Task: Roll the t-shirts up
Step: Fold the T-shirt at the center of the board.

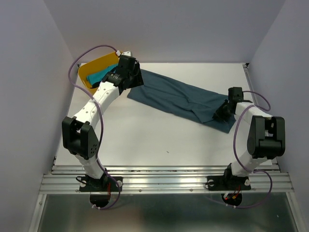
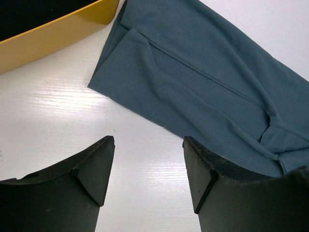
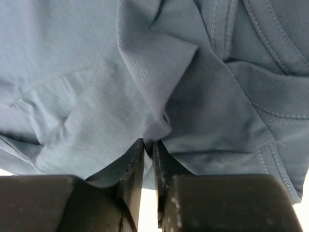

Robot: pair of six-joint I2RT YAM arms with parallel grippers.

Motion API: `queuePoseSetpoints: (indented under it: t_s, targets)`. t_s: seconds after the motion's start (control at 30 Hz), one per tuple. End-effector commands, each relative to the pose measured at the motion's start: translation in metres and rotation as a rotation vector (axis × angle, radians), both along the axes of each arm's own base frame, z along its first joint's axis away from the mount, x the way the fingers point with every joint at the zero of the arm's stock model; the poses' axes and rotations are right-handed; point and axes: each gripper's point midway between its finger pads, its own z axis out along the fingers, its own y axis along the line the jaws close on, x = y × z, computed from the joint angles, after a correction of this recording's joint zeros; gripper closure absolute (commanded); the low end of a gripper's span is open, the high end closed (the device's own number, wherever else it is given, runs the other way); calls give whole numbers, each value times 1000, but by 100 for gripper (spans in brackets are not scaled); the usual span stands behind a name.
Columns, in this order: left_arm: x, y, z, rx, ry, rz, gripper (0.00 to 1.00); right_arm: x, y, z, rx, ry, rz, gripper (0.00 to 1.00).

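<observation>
My right hand (image 3: 148,143) is pinched nearly shut on the collar end of the slate-blue t-shirt (image 1: 178,96), whose length runs toward my open, empty left hand (image 2: 148,145).

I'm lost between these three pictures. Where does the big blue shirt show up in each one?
Top view: the blue shirt lies diagonally across the middle, from upper left to right.
Left wrist: it takes up the upper right half, lying mostly flat.
Right wrist: it fills nearly the whole picture, folded and bunched.
Landmark: the yellow tub sits by the shirt's left end. It is at the top left in the left wrist view and not in the right wrist view.
</observation>
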Motion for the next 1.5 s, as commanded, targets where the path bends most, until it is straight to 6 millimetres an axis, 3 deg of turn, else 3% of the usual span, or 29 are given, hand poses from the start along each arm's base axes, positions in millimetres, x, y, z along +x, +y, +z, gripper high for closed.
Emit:
queuePoseSetpoints:
  t_s: [0.0,0.13,0.37,0.67,0.7,0.77,0.83,0.93,1.07,1.2,1.23,1.33,1.47]
  targets:
    - [-5,7,33,-25,-79,22,31,27,-9,21,-21,-118,-36,86]
    - [-5,7,31,-23,-75,22,31,37,-7,39,-8,-202,-44,99]
    - [-8,4,28,-50,-63,22,31,62,-6,57,10,-276,-55,99]
    - [-19,3,13,-34,-10,9,31,123,0,74,107,-388,-98,99]
    - [-21,2,10,-29,-2,7,31,128,-1,69,114,-381,-106,92]
    - [-23,0,6,-25,8,1,31,141,-1,76,131,-411,-124,62]
    - [-26,-2,1,-21,22,-2,31,148,0,78,142,-418,-123,57]
    - [-29,-6,-5,-17,33,-9,31,147,2,84,126,-442,-78,55]
    - [-29,-10,-12,-15,45,-12,31,127,0,94,74,-460,-32,38]
    - [-28,-14,-15,-17,50,-19,31,96,15,71,119,-401,38,32]
    - [-26,-14,-14,-19,48,-19,31,85,19,57,139,-365,49,31]
    - [-26,-15,-15,-15,53,-19,32,69,23,41,154,-336,54,30]
    - [-28,-15,-14,-11,49,-20,32,64,30,34,190,-331,79,27]
